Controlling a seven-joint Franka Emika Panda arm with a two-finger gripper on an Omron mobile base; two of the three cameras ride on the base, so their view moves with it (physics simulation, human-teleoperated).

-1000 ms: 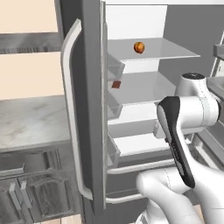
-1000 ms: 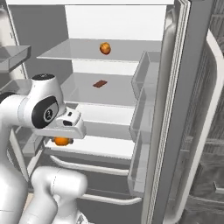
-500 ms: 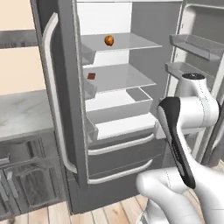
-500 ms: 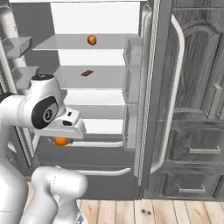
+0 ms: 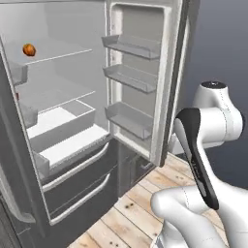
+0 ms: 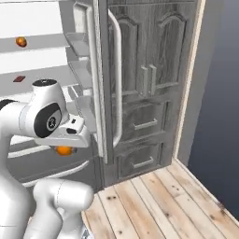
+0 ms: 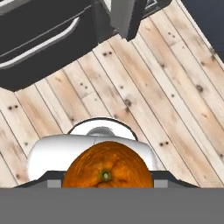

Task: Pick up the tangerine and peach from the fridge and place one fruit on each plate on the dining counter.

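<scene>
**Tangerine in the claw; plates and dining counter not yet in sight**

Left base view: You see the fridge (image 5: 72, 121) standing open ahead and to the left of the arm, its white shelves and door bins exposed. One round orange-brown fruit (image 5: 29, 49), the peach by my judgement, sits on an upper shelf, high and well apart from the arm. The arm's elbow and forearm rise at lower right; I cannot tell the claw's state from here.

Right base view: You see the gripper (image 6: 65, 148) tucked under the arm's shoulder, low and close to the robot's own body, with the tangerine (image 6: 64, 150) showing beneath the white hand. The shelf fruit lies up and to the left of the claw, far off. The open fridge door and a dark wood cabinet (image 6: 149, 93) stand to the claw's right.

Hand view: You see the tangerine right at the claw, its stem end facing the camera, held between the jaws. It is round, so no long axis governs the release. Below the claw lies plank floor (image 7: 166, 87) and the fridge's lower drawers.

Judgement: the claw is closed on the tangerine. The coming move turns on finding a plate; neither plate nor counter is visible, so their direction from the claw cannot be stated.
</scene>
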